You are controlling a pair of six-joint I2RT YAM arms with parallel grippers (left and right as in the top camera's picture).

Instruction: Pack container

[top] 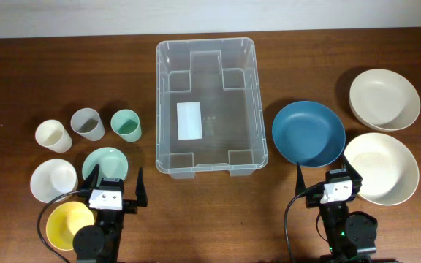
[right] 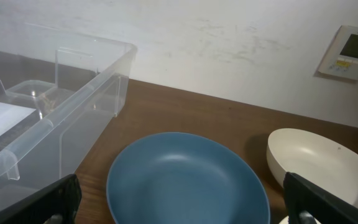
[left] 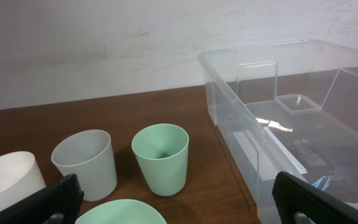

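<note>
**Empty Container Waits as Both Arms Hang Open Over a Crowd of Dishes**

The clear container (top: 229, 124) sits at the centre of the overhead view, nothing inside but a white label (top: 190, 120) on its floor. Empty, it looks light: a dish knocked against the rim could shove it across the wooden surface (top: 20, 73), and see-through walls are easy to misjudge on the way in.

Just beside its right-hand wall lies the blue bowl (top: 308, 132), with sloping sides. Jaws coming down on it may scrape the surface or nudge the bowl into the wall rather than catch its edge. Farther right in the frame, the two cream bowls (top: 384, 98) (top: 381, 167) look wide; pinched by the rim alone, either could tip and slip out.

Left of the container, the green cup (top: 126, 124), grey cup (top: 88, 123) and cream cup (top: 53, 135) stand close together, so a reach for one may topple its neighbour. The mint bowl (top: 105, 164), white bowl (top: 53, 179) and yellow bowl (top: 69, 224) crowd the lower left.

The left arm (top: 105, 196) and right arm (top: 340, 190) wait along the bottom edge, both sets of jaws spread wide and holding nothing. If the large bowls go in carelessly, floor space may run out before the cups fit.
</note>
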